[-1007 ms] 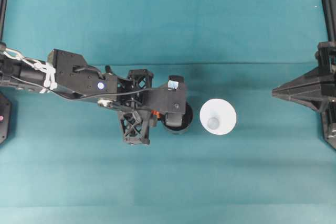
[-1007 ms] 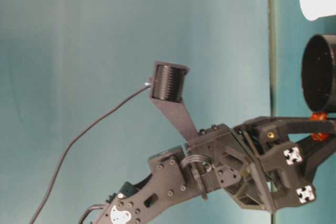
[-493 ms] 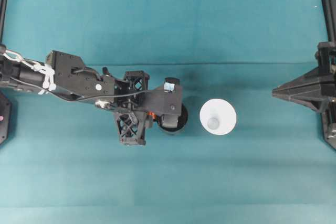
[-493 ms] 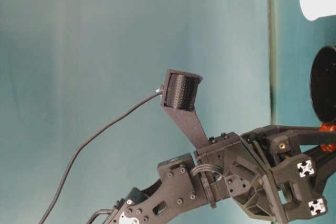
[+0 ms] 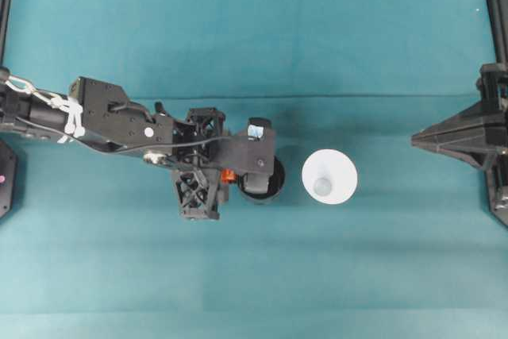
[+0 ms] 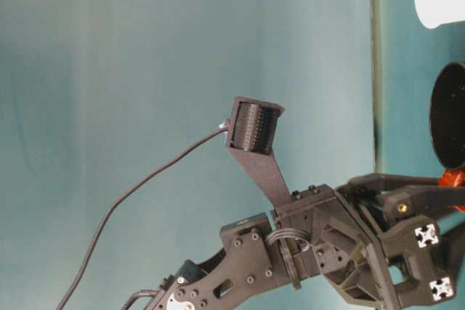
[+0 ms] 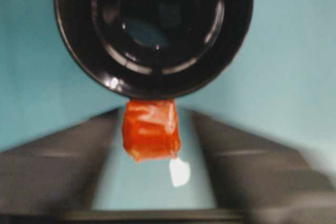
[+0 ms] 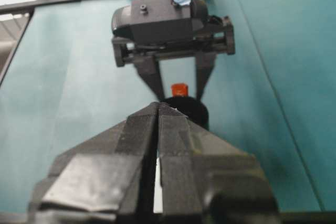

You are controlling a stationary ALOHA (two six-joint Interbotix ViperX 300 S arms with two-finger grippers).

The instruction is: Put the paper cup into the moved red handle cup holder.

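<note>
The left gripper [image 7: 152, 182], fingers spread wide, straddles the red handle cup holder [image 5: 262, 184]'s tab; the paper cup [image 5: 329, 177] stands just beyond, toward the closed right gripper [image 8: 157, 109].

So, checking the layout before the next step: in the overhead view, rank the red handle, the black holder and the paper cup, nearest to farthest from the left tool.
1. Red handle, between the left tool's fingers.
2. Black holder, just right of it.
3. Paper cup, farther right, standing apart.

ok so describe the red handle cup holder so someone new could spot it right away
On the teal table, look just past the tip of the left gripper. The red handle cup holder is the glossy black round cup there, with a small red-orange tab, unlike the white paper cup beside it.
</note>
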